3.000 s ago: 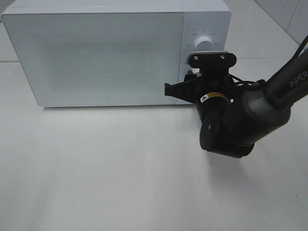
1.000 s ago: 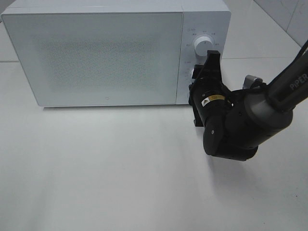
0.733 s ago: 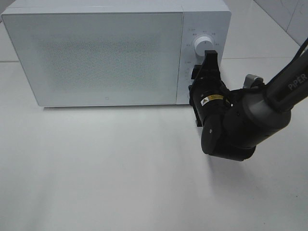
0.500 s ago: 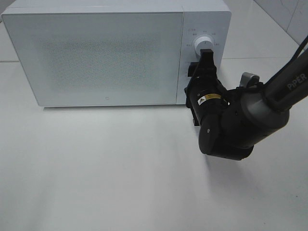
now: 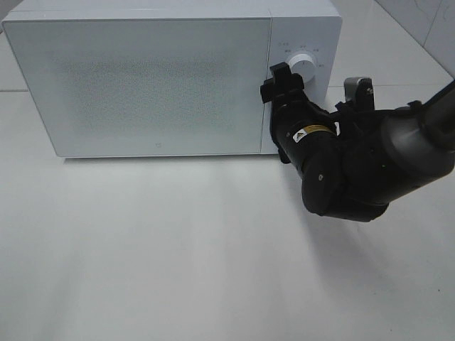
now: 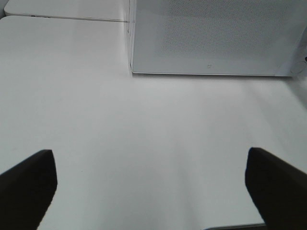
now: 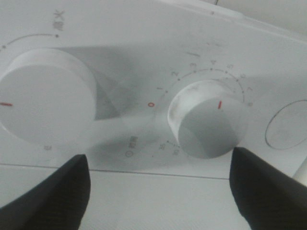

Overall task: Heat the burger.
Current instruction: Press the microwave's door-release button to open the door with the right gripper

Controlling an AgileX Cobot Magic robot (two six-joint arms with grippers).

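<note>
Over a white surface [image 6: 144, 143], left tool [image 6: 153, 187] with dark fingertips [image 6: 28, 184] spread well apart. Farther ahead on that surface, a white microwave [image 6: 216, 38], speckled door closed.

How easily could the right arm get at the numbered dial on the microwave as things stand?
Probably easily. The right gripper is open, close in front of the numbered dial, with nothing visible between them, though the dial sits nearer one finger.

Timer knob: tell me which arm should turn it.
Right, probably. The right gripper, open, faces the microwave with the timer knob framed between its fingers; the left gripper hangs back over the table.
</note>
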